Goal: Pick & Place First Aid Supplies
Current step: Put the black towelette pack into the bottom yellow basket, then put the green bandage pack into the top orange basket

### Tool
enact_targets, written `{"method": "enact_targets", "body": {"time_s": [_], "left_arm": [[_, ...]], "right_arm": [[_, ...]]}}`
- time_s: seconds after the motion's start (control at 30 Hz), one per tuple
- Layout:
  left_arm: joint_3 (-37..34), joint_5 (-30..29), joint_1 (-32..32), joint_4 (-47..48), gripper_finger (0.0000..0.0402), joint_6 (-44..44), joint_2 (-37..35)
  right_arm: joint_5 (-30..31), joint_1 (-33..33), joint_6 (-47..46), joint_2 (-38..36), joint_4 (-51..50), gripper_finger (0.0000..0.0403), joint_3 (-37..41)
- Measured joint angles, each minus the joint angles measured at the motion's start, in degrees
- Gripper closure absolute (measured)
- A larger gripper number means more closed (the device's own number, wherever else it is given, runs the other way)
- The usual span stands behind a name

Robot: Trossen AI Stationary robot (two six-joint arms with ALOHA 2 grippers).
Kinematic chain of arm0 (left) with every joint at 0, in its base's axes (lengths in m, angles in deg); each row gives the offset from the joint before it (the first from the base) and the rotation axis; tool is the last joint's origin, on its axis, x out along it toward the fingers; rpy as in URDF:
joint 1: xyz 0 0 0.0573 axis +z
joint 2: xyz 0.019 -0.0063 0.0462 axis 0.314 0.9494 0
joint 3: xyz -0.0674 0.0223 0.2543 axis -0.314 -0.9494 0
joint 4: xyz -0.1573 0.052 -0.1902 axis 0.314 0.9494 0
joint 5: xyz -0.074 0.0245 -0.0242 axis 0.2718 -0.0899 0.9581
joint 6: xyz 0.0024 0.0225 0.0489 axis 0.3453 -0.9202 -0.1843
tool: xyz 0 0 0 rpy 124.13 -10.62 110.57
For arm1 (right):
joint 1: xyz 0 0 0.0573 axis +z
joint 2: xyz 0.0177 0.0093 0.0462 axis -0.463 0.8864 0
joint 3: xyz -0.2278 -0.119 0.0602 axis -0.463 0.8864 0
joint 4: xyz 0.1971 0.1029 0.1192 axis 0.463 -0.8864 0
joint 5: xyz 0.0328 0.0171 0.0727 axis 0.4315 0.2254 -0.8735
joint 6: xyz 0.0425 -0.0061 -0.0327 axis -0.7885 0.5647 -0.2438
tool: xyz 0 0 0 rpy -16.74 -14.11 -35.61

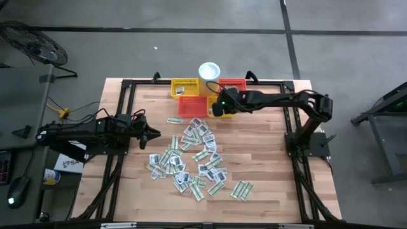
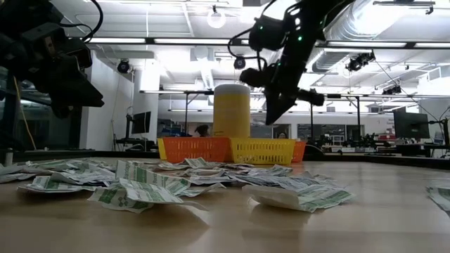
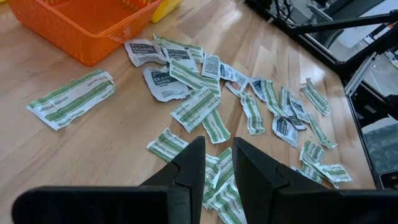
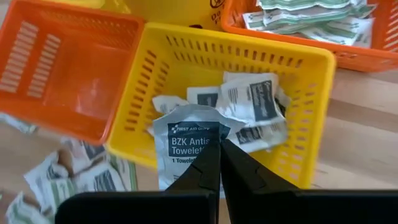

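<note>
Layout. Sachets (image 1: 194, 159) lie scattered across the middle of the table (image 1: 273, 165). Behind them, at the far edge, stand four baskets (image 1: 206, 97) side by side in two rows, with a cup (image 1: 209, 70) between the two back-row baskets. The left gripper (image 1: 156, 135) hangs left of the scatter; the right gripper (image 4: 219, 149), above a near-row basket (image 4: 186, 56) containing packets, holds one packet (image 4: 186, 140).

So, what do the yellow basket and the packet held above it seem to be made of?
Yellow basket: likely moulded plastic, glossy, with slotted walls. Packet: probably paper or foil laminate, matte, with printed text and creased edges; held in the right gripper, jaws closed on it.
</note>
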Motion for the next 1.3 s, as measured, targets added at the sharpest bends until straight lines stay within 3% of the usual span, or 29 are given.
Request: {"method": "enact_targets", "body": {"time_s": [0.37,0.77,1.13,1.3], "left_arm": [[0.0,0.0,0.0,0.0,0.0321,0.01,0.0],[0.01,0.0,-0.02,0.0,0.0321,0.01,0.0],[0.0,0.0,0.0,0.01,0.0321,0.01,0.01],[0.0,0.0,0.0,0.0,0.0321,0.0,0.0]], "right_arm": [[1.49,-1.4,-2.83,3.75,2.45,0.0393,0.0],[4.85,-2.21,-3.0,3.82,1.8,0.0311,0.0],[-11.4,6.4,12.12,0.1,-12.41,0.0293,0.02],[-14.15,13.48,14.22,-1.39,-19.99,0.0292,0.07]]}}
